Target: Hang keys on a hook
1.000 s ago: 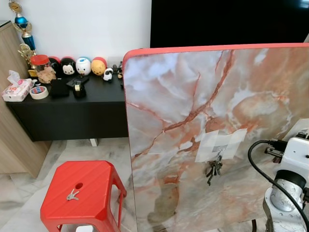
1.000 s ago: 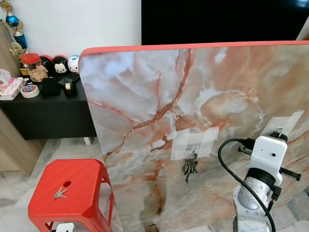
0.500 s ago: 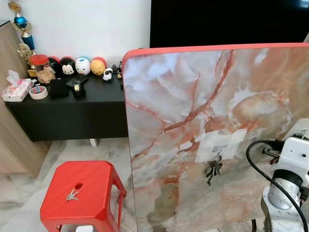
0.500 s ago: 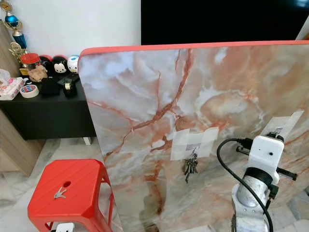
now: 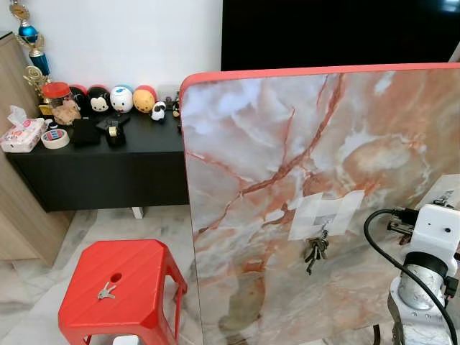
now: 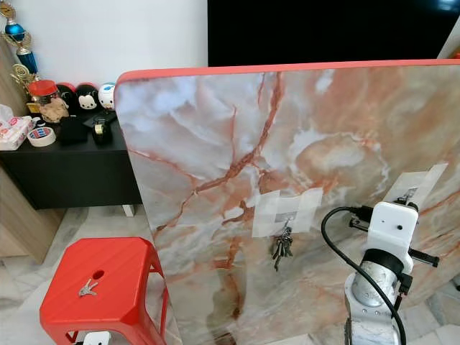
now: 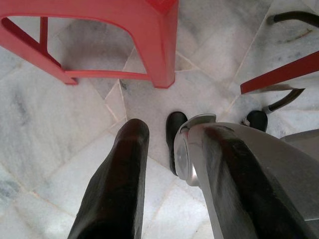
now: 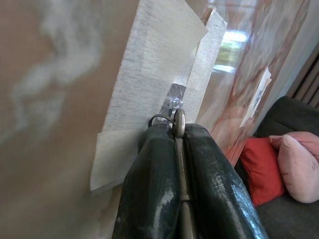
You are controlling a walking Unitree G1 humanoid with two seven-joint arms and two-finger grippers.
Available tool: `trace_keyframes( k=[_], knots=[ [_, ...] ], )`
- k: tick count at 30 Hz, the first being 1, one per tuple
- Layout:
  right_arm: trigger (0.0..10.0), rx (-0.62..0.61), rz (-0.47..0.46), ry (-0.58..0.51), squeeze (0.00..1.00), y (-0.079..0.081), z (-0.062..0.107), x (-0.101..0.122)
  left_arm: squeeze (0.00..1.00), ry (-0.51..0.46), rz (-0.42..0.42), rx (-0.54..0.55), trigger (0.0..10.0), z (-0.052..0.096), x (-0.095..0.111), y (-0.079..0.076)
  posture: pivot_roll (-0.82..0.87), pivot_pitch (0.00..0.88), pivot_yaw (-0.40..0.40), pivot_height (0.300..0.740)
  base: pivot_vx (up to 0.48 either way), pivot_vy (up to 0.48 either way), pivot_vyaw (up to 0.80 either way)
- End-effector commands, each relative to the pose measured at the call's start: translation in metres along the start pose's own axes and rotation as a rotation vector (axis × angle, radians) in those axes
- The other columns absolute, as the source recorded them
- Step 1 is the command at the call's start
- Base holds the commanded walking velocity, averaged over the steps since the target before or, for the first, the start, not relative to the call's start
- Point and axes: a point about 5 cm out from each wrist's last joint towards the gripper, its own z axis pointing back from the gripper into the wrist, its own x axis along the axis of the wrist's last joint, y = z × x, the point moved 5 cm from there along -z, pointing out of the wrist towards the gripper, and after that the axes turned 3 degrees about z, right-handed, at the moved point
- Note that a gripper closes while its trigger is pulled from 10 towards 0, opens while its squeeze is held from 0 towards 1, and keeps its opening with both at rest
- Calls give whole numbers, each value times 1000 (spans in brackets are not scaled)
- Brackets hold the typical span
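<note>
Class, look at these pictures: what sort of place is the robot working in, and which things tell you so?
Probably a home living room: a black sideboard holding plush toys, a trophy and a tissue pack, a red plastic stool on a marble-tiled floor, and a sofa with cushions.

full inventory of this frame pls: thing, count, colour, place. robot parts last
marble panel: 1, pink-white with red edge, upright in front of robot
taped hooks: 3, clear on white tape, one mid-panel, one right of it, one further right
key bunch: 1, dark metal, hanging on mid-panel hook
loose keys: 1 set, silver, on stool top
stool: 1, red, floor at left
black cabinet: 1, against wall, holding round toys, jar, tape roll, tissue pack
trophy: 1, blue-gold, far left
cushions: red and pink, on dark sofa
left tool: black fingers apart, pointing at floor
right tool: black fingers closed on a key ring at the hook right of mid-panel
</note>
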Motion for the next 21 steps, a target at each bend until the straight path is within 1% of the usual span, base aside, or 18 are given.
trace_keyframes(
  k=[1,2,4,8,12,16,17,18,19,20,21],
  knots=[
    [10000,-22,-15,-54,0,-2,4,13,0,10,-19,-7,10000,0,0,-2,29,0,-73,714,0,0,0],
    [10000,-32,-27,-50,0,-4,6,13,0,9,-19,-7,10000,0,0,-2,29,0,-73,714,0,0,0],
    [10000,-9,-38,-38,0,-1,9,11,0,10,-19,-7,10000,0,0,-2,26,0,-73,714,0,0,0],
    [10000,12,-28,-14,0,3,16,4,0,10,-20,-9,10000,-1,0,-2,26,0,-72,714,0,0,0],
    [10000,12,-30,-6,0,3,17,3,0,9,-20,-11,10000,-1,0,-3,24,0,-72,714,0,0,0],
    [10000,22,-27,-7,0,4,14,3,0,9,-19,-10,10000,-1,0,-3,26,0,-75,714,0,0,0],
    [10000,22,-30,-8,447,4,14,3,0,9,-19,-10,10000,-1,0,-3,26,0,-75,714,0,0,0],
    [10000,21,-32,-9,447,3,14,3,0,9,-19,-10,10000,-1,0,-3,26,0,-75,714,0,0,0],
    [10000,20,-40,-10,969,3,13,3,0,9,-18,-10,10000,-1,0,-3,26,0,-75,714,0,0,0],
    [10000,21,-42,-14,1000,3,13,4,0,9,-18,-10,10000,-1,0,-3,26,0,-75,714,0,0,0],
    [10000,24,-46,-20,1000,3,12,5,0,9,-17,-10,10000,-1,0,-3,26,0,-75,714,0,0,0]
  ],
)
